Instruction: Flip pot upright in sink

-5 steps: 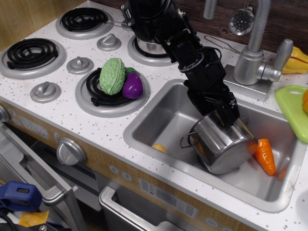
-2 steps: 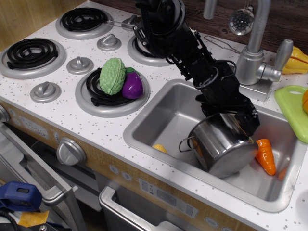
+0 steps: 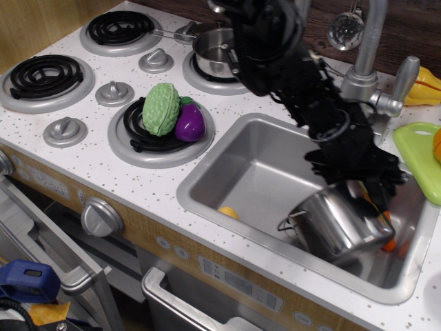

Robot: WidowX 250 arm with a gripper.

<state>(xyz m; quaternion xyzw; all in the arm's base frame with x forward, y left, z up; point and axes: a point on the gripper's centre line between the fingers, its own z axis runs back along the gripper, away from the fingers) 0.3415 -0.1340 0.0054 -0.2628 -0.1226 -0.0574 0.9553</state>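
Pot [image 3: 337, 224] lies tilted on its side at the sink's [image 3: 227, 165] right end, not yet upright. Hand [image 3: 362, 196] sits at its upper rim; whether clamped cannot be told. Righting remains.
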